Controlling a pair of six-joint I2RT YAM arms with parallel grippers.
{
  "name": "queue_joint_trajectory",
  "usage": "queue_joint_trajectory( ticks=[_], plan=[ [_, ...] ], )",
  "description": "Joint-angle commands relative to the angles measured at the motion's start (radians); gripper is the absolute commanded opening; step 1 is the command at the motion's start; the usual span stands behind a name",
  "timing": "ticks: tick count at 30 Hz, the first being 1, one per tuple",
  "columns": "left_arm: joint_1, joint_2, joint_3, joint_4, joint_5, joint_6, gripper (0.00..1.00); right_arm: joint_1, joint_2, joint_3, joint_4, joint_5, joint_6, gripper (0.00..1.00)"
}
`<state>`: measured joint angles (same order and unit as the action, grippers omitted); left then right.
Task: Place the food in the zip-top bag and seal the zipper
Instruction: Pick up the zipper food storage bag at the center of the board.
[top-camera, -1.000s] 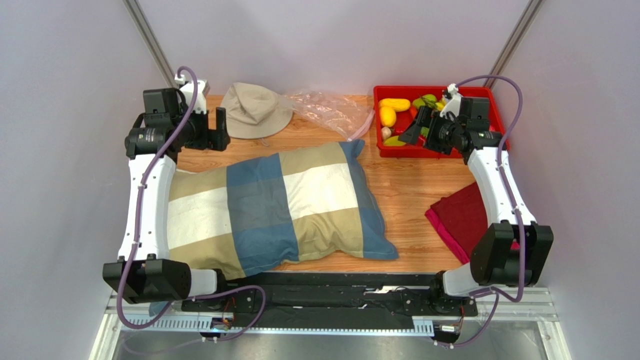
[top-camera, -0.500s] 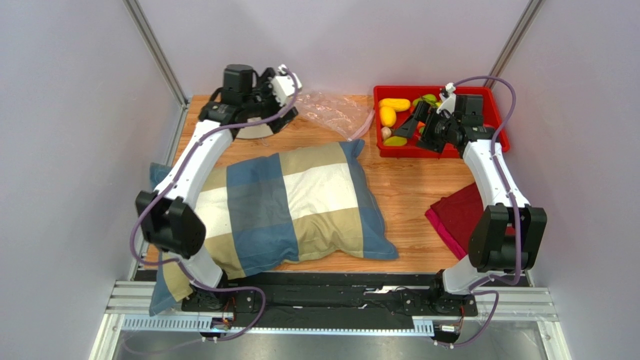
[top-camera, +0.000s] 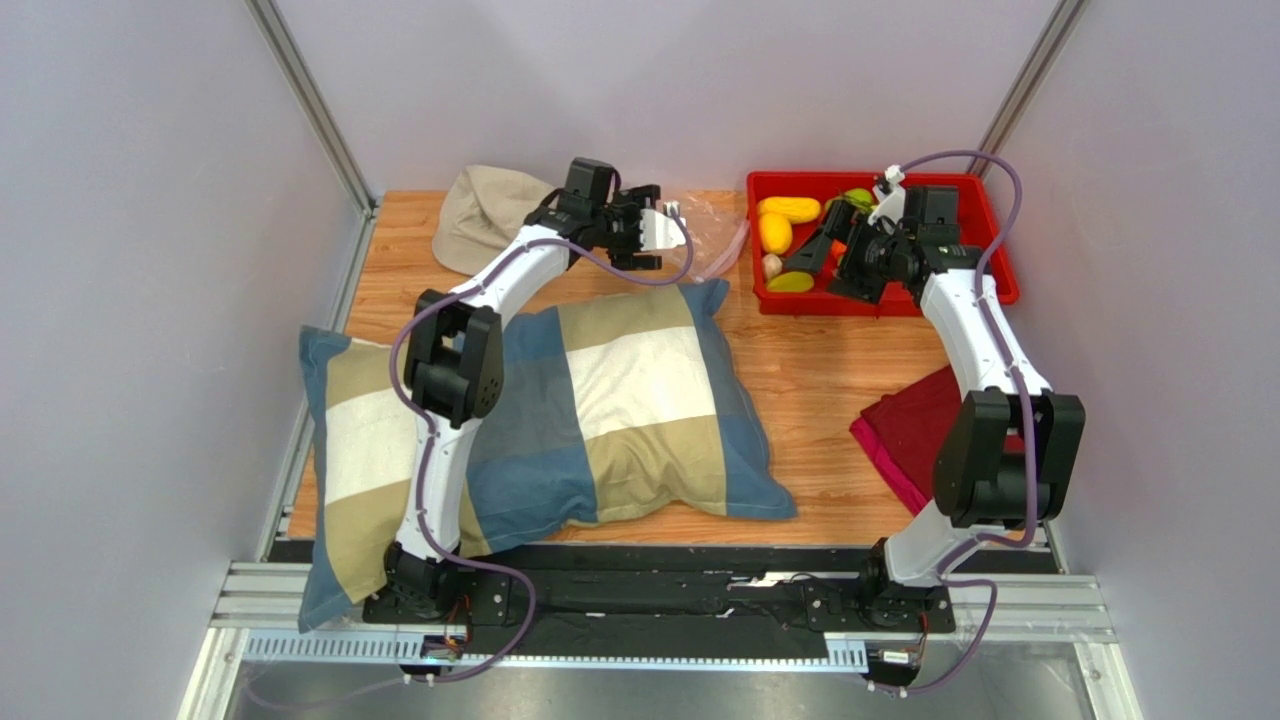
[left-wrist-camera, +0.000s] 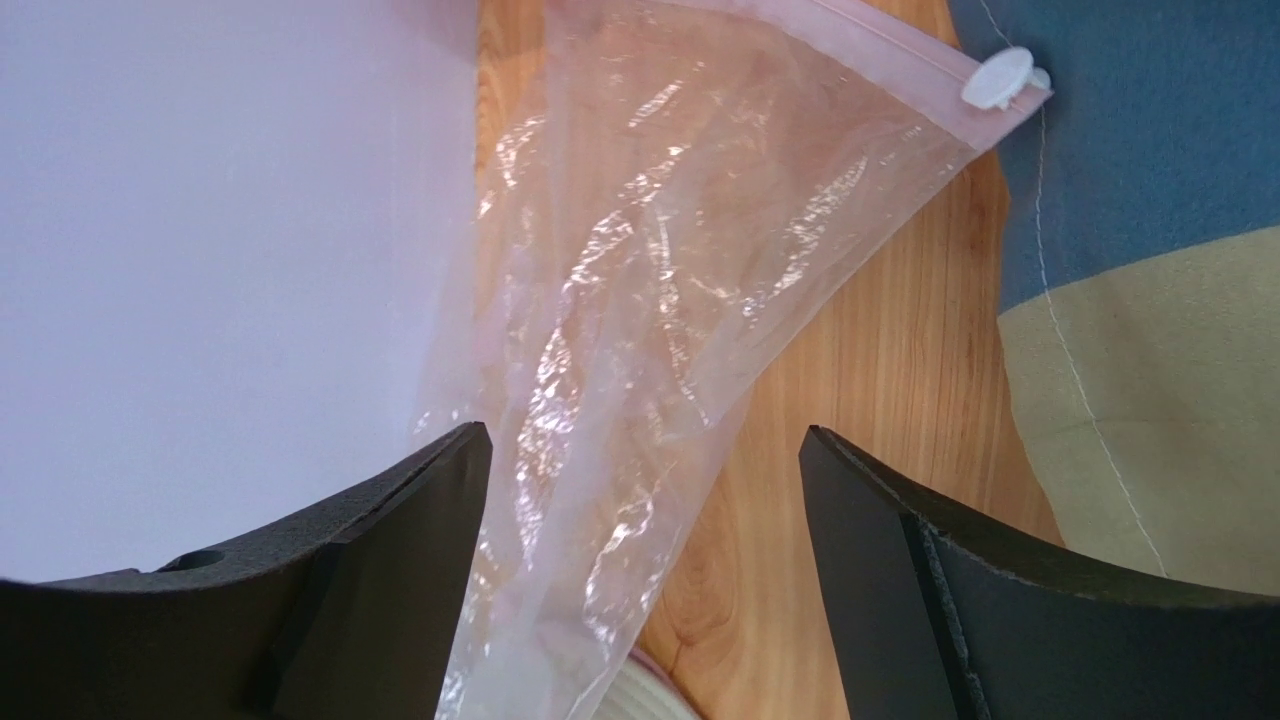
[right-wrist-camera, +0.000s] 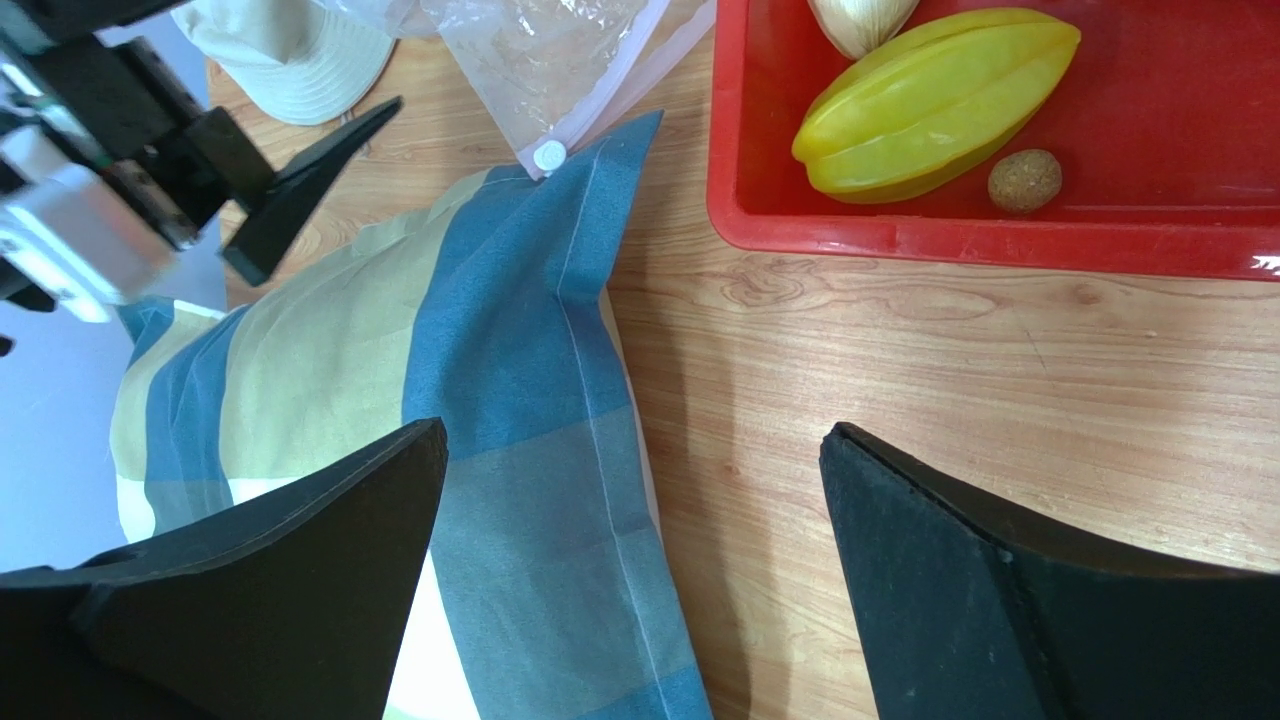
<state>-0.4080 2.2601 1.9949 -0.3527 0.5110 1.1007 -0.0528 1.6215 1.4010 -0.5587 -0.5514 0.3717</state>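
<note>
The zip-top bag (left-wrist-camera: 661, 270) lies crinkled and clear on the wood at the back, by the pillow's far corner. Its pink zipper (left-wrist-camera: 887, 45) ends at a white slider (left-wrist-camera: 1004, 75). My left gripper (left-wrist-camera: 646, 450) hangs open over the bag, one finger on each side of the plastic, with nothing pinched. In the top view the left gripper (top-camera: 672, 228) is over the bag's left part. The food sits in the red tray (top-camera: 984, 270): a yellow lemon (top-camera: 775, 233), a yellow-green star fruit (right-wrist-camera: 939, 102) and a small brown piece (right-wrist-camera: 1025, 180). My right gripper (right-wrist-camera: 631, 450) is open and empty over the tray's left edge.
A blue, tan and white pillow (top-camera: 571, 405) covers the middle of the table. A beige bucket hat (top-camera: 481, 210) lies at the back left, behind the left arm. A dark red cloth (top-camera: 917, 435) lies at the right, near the right arm.
My left arm swung from the back left, across the hat, to the bag. Its jaws narrowed slightly. The right gripper barely moved by the tray.
</note>
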Motion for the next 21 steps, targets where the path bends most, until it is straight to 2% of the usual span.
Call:
queue_joint_trajectory(
  ticks=[1, 6, 9, 12, 15, 16, 17, 18, 21],
  plan=[
    [-0.017, 0.032, 0.067, 0.023, 0.075, 0.189, 0.84, 0.002, 0.028, 0.053, 0.010, -0.012, -0.005, 1.00],
    [-0.026, 0.110, 0.097, 0.007, 0.074, 0.277, 0.84, 0.002, 0.044, 0.066, 0.000, -0.005, -0.007, 1.00],
    [-0.034, 0.162, 0.122, 0.064, 0.057, 0.288, 0.79, 0.002, 0.040, 0.058, 0.000, -0.001, -0.011, 1.00],
    [-0.046, 0.229, 0.221, 0.104, 0.005, 0.248, 0.72, 0.001, 0.037, 0.053, 0.000, 0.002, -0.016, 1.00],
    [-0.048, 0.274, 0.280, 0.078, 0.004, 0.238, 0.53, 0.001, 0.043, 0.059, 0.000, -0.001, -0.014, 1.00],
    [-0.048, 0.274, 0.280, 0.093, 0.003, 0.237, 0.37, 0.001, 0.044, 0.064, -0.001, -0.002, -0.014, 1.00],
    [-0.051, 0.270, 0.278, 0.101, 0.003, 0.225, 0.29, 0.001, 0.047, 0.076, -0.001, -0.004, -0.013, 1.00],
    [-0.049, 0.265, 0.277, 0.110, 0.001, 0.217, 0.00, 0.001, 0.055, 0.084, -0.001, -0.008, -0.013, 1.00],
    [-0.043, 0.221, 0.256, 0.167, -0.014, 0.139, 0.00, 0.001, 0.066, 0.118, -0.003, -0.021, -0.005, 1.00]
  ],
)
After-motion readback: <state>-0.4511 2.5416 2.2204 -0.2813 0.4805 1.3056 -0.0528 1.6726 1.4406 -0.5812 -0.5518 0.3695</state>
